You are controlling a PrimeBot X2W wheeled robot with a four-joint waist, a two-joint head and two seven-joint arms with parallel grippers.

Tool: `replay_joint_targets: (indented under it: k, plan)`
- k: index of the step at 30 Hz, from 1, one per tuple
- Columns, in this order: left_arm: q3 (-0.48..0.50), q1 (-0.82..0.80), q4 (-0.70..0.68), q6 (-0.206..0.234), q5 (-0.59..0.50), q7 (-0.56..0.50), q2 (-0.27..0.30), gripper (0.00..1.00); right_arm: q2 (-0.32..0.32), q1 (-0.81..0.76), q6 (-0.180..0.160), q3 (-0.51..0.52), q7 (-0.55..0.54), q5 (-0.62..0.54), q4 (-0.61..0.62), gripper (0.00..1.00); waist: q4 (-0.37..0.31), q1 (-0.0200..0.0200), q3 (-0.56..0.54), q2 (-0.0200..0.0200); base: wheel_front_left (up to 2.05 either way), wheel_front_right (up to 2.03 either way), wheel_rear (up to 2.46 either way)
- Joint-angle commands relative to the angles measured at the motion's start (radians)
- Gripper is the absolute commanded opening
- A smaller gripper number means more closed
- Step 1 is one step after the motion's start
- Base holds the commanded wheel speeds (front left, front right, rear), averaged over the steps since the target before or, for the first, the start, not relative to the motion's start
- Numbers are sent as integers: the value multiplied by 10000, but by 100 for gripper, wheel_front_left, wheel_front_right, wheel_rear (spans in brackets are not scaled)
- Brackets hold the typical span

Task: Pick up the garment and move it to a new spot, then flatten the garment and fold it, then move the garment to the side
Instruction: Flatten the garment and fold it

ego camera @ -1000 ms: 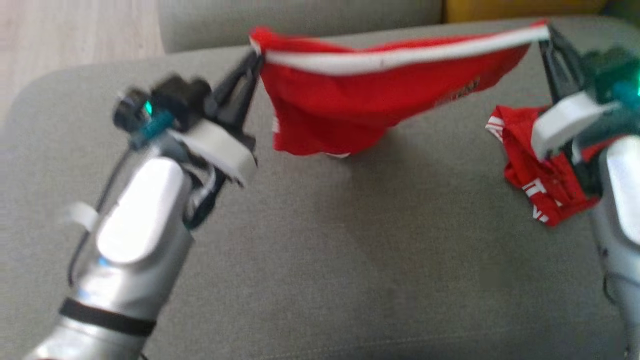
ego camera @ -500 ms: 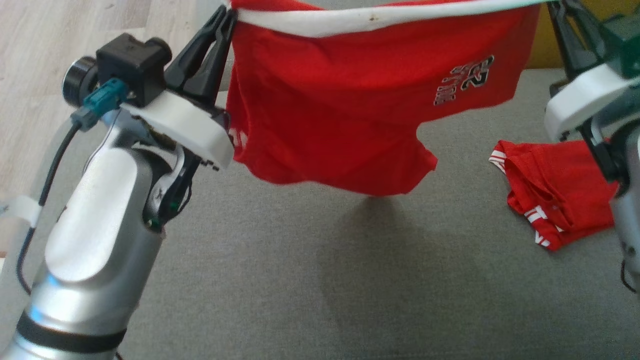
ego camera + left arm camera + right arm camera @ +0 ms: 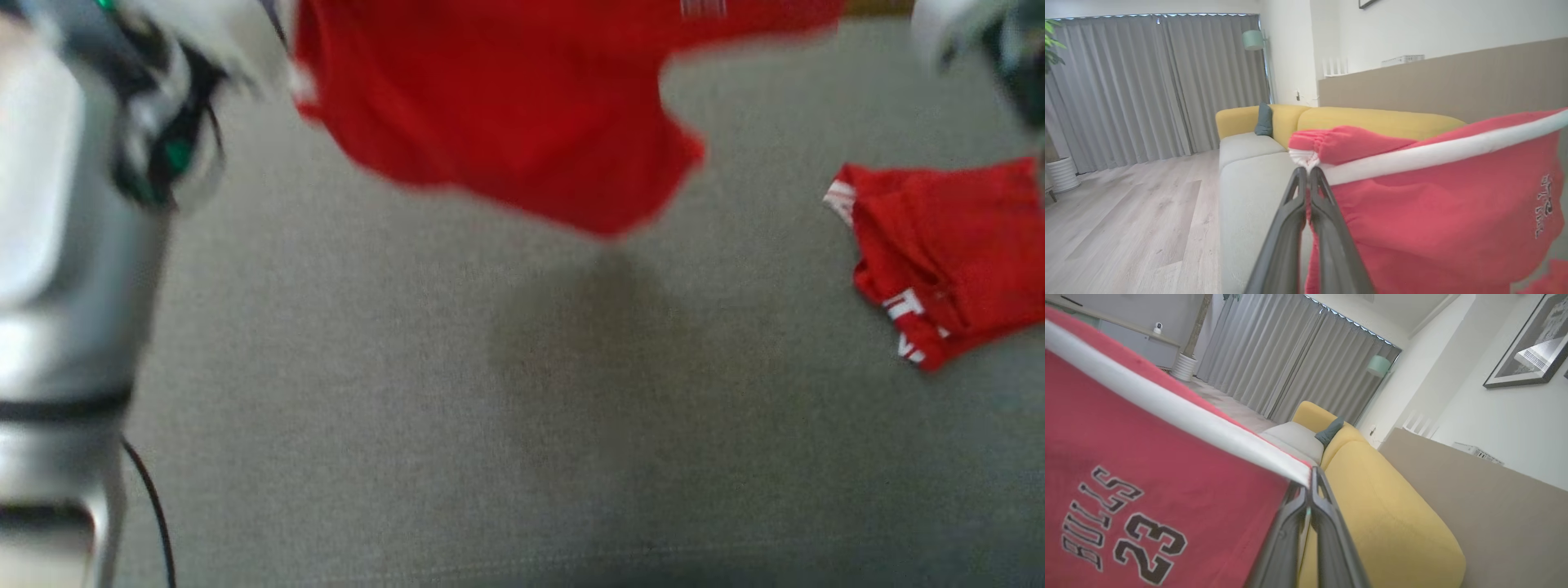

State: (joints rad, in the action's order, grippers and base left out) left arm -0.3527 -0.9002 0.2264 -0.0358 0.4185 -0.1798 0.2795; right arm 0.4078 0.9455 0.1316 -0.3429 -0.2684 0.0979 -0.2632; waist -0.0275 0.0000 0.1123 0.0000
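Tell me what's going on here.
The robot holds red shorts up by the white waistband, stretched between its arms. The left pincer is shut on one end and the right pincer on the other. The shorts hang in the air above a grey cushion, not yet laid flat. A second red garment lies bunched on the cushion to the robot's right.

Red garment w/ white waistband & black "BULLS 23" print. Hangs spread in air over grey sofa seat, waistband taut.
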Motion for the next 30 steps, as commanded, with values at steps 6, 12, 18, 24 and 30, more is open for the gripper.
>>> replay_joint_targets:
  k: [6,12,18,24,30]
  plan:
    - [1007,-3338,2154,227,-113,1210,-23,0,-473,3440,-9,-414,1369,-206,-2382,0,-63,0,2377,0,0,0,0]
    - [1242,-5061,4352,268,-157,3167,-589,0,-1317,4915,-9,423,3255,-1081,-4732,0,53,0,2923,0,0,0,0]
    - [915,-4902,6008,-225,-135,3980,-1048,0,-1904,4568,-9,461,4302,-1542,-6481,0,176,0,3158,0,0,0,0]
    - [76,-3203,7160,-742,-342,4354,-1577,0,-2041,3325,-9,-120,4849,-1695,-8204,0,426,0,3053,0,0,0,0]
    - [-475,-1356,7352,-903,-492,4409,-1443,0,-1939,2064,-9,-1147,5071,-1617,-9264,0,512,0,2329,0,0,0,0]
